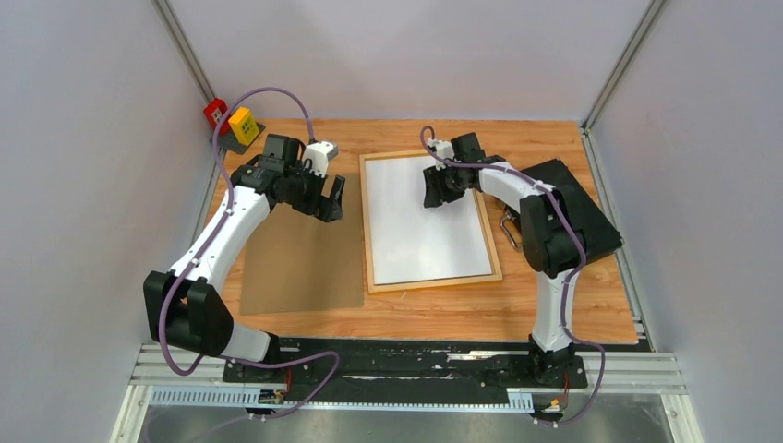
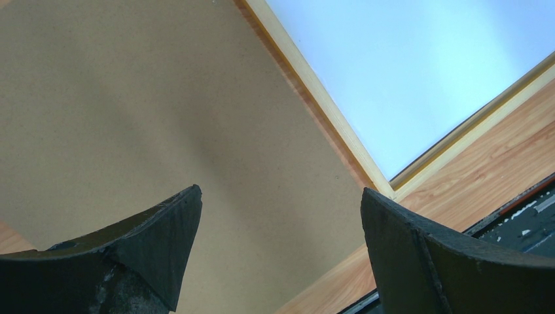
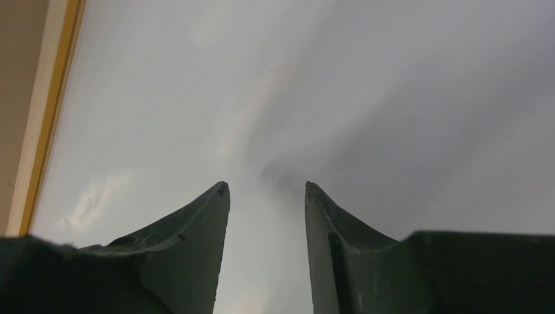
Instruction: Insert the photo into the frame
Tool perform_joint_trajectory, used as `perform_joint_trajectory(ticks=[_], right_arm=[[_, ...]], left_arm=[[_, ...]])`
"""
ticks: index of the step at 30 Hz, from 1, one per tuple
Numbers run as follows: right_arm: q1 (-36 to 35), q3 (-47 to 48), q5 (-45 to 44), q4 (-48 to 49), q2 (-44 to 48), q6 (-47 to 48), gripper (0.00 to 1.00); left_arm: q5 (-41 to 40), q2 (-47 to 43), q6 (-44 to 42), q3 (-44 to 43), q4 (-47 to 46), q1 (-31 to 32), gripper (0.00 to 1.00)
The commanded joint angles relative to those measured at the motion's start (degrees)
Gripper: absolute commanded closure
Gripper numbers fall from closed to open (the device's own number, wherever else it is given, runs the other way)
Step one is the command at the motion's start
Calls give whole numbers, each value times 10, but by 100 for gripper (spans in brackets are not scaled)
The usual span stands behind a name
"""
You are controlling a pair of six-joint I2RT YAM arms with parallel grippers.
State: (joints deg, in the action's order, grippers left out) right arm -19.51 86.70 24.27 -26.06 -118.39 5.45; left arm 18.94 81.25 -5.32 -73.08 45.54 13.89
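Well — smooth white photo [image 1: 415, 235] lies within thin wooden frame [image 1: 367, 221]; left claw [image 2: 278, 196] wide-spread, right claw [image 3: 265, 186] narrowly parted.

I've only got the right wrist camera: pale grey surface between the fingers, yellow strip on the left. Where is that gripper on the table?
Observer: The right gripper is above the far part of the large white-backed paper photo, which lies inside the thin rectangular light-wood frame.
Operator: And the left arm?
Observer: The left gripper hangs open over the flat brown hardboard panel, left of the frame.
Operator: Anything on the right side?
Observer: A flat black rectangular case lies right of the frame.
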Motion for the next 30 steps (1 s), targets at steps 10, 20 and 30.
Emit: perform_joint_trajectory(ticks=[10,20,30], right_arm=[[-3,15,-29,25,-13,1,56],[-1,8,-43,26,-12,3,57],[3,0,-56,26,-11,3,58]], left_arm=[[-1,-21,-9,0,-8,-1,2],[-2,-22,-11,1,-7,0,2],[-2,-23,-10,1,-8,-1,2]])
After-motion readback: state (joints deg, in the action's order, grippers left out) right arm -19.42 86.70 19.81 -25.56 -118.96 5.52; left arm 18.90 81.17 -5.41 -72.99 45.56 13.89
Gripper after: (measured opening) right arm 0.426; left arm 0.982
